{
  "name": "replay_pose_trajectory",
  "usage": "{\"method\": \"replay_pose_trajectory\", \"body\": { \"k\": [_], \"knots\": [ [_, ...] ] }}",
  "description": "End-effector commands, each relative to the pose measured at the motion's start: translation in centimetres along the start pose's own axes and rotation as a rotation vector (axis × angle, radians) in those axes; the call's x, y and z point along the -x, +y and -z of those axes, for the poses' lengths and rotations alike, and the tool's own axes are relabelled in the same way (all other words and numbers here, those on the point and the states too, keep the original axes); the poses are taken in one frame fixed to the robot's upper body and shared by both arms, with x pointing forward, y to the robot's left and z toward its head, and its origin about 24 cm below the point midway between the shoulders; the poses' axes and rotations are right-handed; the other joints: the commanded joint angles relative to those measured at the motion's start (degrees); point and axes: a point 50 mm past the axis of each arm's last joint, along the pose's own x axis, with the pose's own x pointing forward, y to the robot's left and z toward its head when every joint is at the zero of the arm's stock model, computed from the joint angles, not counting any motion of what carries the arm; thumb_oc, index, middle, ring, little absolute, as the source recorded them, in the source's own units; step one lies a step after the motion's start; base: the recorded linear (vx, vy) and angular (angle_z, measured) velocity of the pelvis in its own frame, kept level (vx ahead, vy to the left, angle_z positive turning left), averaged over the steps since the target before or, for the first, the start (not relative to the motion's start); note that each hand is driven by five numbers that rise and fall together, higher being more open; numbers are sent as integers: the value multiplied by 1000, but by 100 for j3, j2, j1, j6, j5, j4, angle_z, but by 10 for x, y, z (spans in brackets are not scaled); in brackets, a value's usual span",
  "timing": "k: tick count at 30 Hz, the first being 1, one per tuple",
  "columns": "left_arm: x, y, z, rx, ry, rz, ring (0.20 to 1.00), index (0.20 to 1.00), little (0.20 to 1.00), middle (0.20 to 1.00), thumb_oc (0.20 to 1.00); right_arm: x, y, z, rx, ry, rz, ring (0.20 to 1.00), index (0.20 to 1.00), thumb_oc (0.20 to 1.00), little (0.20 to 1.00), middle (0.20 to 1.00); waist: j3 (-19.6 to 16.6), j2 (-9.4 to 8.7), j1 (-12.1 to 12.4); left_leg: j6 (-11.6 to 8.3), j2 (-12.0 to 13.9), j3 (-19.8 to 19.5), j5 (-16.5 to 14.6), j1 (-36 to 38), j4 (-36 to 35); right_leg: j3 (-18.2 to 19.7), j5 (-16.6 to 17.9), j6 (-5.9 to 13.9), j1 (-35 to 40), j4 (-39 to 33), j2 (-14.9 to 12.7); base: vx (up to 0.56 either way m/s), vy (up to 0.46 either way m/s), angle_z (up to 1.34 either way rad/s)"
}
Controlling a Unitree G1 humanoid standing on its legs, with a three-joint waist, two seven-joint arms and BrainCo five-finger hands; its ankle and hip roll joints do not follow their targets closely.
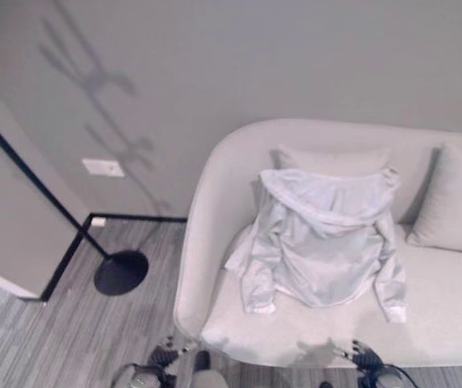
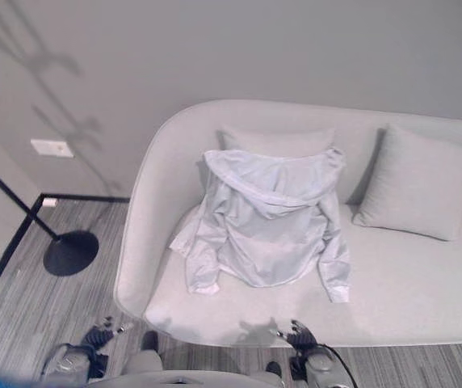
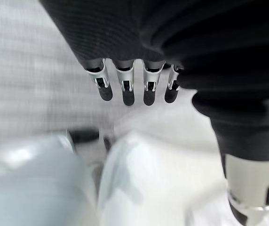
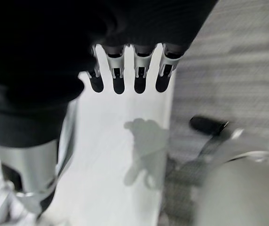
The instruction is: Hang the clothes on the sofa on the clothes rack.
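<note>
A pale hooded jacket [image 2: 267,222] is seen spread over the seat and backrest of the light sofa [image 2: 425,299], its hood draped against a cushion [image 2: 275,141] behind it and its sleeves trailing down on either side, while a second cushion [image 2: 421,182] is propped further along. Both hands are held low at the sofa's front edge: the left hand [image 2: 102,333] is seen off the sofa's rounded end, over the striped floor, and the right hand [image 2: 300,333] just in front of the seat edge, below the jacket's hem. In the wrist views the fingers [image 3: 125,89] of the left hand and the fingers [image 4: 118,75] of the right are shown straight and relaxed, with nothing held. The jacket is therefore judged to lie well apart from both sets of fingers, up and ahead of them, nearer the right hand than the left. A dark pole with a round base [image 1: 121,272] is seen on the floor beside the sofa; whether it belongs to the clothes rack cannot be told. Trouble is to be expected if only a sleeve or the thin hem is caught: the slack cloth could slide out, or the garment could be dragged crumpled across the seat. The cushion behind the hood could also be pinched together with the fabric and pulled along.
</note>
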Motion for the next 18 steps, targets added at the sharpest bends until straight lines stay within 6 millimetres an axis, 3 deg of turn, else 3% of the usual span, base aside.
{"method": "replay_pose_trajectory", "body": {
  "k": [1,3,4,5,6,7,8,18],
  "knots": [
    [-8,12,-48,13,-172,-27,1000,1000,1000,1000,1000,-7,-15,-54,-8,-186,44,1000,1000,1000,1000,1000,248,-33,50,42,-180,64,246,725,-310,20,-133,-8,-44,124,-119,-23,-333,-24],
    [-9,4,-53,48,-189,-14,1000,1000,1000,1000,1000,-6,-26,-51,-13,-179,79,1000,1000,1000,1000,1000,325,1,-66,104,-128,388,423,532,-109,-171,-336,-154,64,104,32,-51,-259,0],
    [-9,1,-56,50,-206,1,1000,1000,1000,1000,1000,-5,-32,-47,-20,-164,97,1000,1000,1000,1000,1000,346,9,-30,213,-415,369,317,390,25,-213,-375,-188,46,104,74,-35,-135,35],
    [-9,1,-56,50,-206,1,1000,1000,1000,1000,1000,-5,-32,-47,-20,-164,97,1000,1000,1000,1000,1000,347,6,-37,216,-422,362,309,385,35,-220,-378,-184,51,104,67,-18,-108,51],
    [-9,-2,-58,40,-211,12,1000,1000,1000,1000,1000,-5,-36,-47,-32,-161,110,1000,1000,1000,1000,1000,365,2,-23,269,-669,187,262,232,61,-242,-353,-202,39,104,69,17,-40,37],
    [-10,-5,-60,24,-214,20,1000,1000,1000,1000,1000,-6,-40,-50,-34,-166,121,1000,1000,1000,1000,1000,365,10,49,348,-1016,-283,109,113,-67,-166,-312,-222,-34,104,111,26,-36,34],
    [-10,-7,-59,11,-209,27,1000,1000,1000,1000,1000,-5,-41,-48,-32,-158,129,1000,1000,1000,1000,1000,379,26,31,367,-1091,-457,102,78,-65,-187,-322,-230,0,104,120,43,8,26],
    [-8,9,-33,-45,-106,-18,1000,1000,1000,1000,1000,-6,-28,-40,-28,-131,85,1000,1000,1000,1000,1000,186,61,9,470,-1202,-156,-28,537,-310,-82,-271,-155,140,104,-7,88,74,-3]
  ]
}}
